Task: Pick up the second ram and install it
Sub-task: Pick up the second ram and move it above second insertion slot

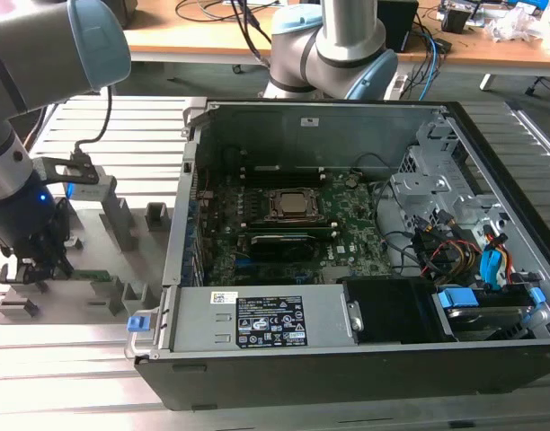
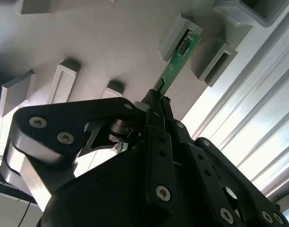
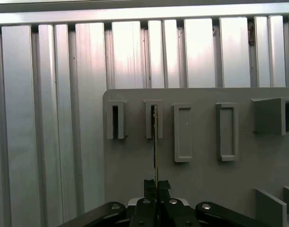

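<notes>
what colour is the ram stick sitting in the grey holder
Green, with small dark chips; the ram stick shows best in the second wrist view.

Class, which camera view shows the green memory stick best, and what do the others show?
The second wrist view: the memory stick shows its green face and a dark chip, running from the claw into the grey holder. The first wrist view shows it edge-on, a thin line. The exterior view shows a small green strip.

Your exterior view looks down from well back over the open computer case (image 1: 302, 126), with the grey holder tray (image 1: 95, 247) at the exterior view's left. Both wrist views sit close behind the gripper (image 2: 156, 97) (image 3: 156, 182), facing that tray and sharing the same ram (image 2: 177, 61) (image 3: 155, 142).
</notes>
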You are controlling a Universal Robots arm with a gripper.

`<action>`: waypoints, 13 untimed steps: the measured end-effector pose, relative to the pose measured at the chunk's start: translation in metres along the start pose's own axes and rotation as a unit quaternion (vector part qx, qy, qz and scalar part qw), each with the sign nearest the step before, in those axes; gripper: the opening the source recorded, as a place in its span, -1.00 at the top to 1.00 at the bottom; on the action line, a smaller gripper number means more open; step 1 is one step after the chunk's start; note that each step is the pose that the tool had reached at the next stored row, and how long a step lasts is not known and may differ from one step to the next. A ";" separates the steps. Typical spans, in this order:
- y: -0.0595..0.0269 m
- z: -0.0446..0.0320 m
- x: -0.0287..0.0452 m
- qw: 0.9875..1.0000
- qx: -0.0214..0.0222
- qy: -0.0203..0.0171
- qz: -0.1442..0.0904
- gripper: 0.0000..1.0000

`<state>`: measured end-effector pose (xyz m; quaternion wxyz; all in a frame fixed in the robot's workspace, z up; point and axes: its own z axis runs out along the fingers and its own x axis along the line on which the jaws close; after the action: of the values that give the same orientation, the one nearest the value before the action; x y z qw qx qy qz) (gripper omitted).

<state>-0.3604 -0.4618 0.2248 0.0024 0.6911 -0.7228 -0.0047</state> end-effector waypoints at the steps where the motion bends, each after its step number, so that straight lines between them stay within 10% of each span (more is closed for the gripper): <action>1: 0.0000 -0.0002 0.0000 1.000 0.000 0.000 0.000 0.73; 13: 0.0001 -0.0085 -0.0001 1.000 0.000 0.000 0.000 0.73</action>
<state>-0.3604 -0.4618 0.2333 0.0025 0.6911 -0.7228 -0.0047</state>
